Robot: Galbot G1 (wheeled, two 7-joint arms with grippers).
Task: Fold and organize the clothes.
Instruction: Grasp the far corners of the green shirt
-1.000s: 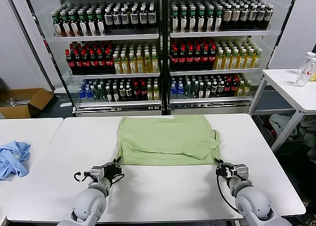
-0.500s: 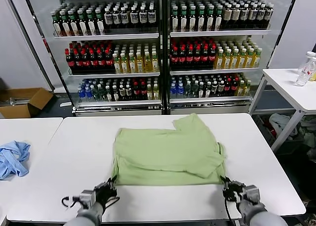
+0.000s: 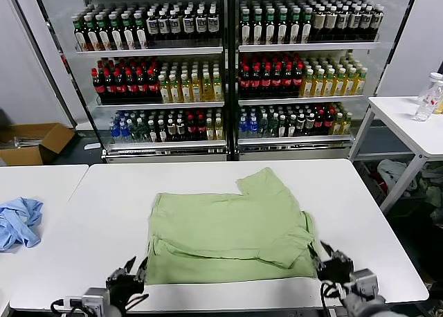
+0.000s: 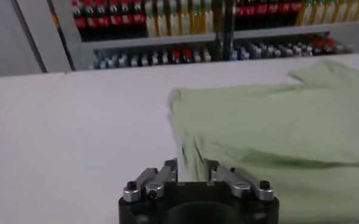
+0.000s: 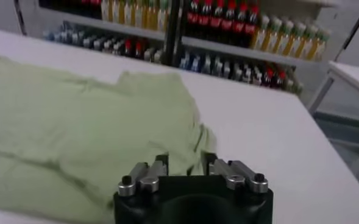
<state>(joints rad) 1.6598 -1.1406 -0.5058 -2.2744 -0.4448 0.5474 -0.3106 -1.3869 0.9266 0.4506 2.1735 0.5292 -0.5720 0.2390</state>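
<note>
Polo shirt [image 3: 232,232]: pale green, lying partly folded on the white tabletop [image 3: 111,213], toward its near edge; a flap sticks out toward the far side, and a sleeve lies doubled over on the right.

Left gripper [image 3: 128,284]: at the near left corner of the shirt, low over the tabletop edge. In the left wrist view the fingers [image 4: 170,171] stand a narrow gap apart, with the shirt's corner edge between them; whether they pinch the cloth I cannot tell.

Right gripper [image 3: 331,267]: at the near right corner of the shirt. In the right wrist view the fingers [image 5: 162,165] are also slightly apart, with the hem just ahead of them; whether they grip it I cannot tell.

Only in the head view: the whole outline of the shirt and a blue cloth [image 3: 17,221] on the neighbouring table to the left.

In both the head view and the wrist views: the gap between each pair of fingers.

Change from earlier: the shirt has been drawn nearer the robot, both grippers have pulled back toward the near edge, and the far flap has slid closer.
</note>
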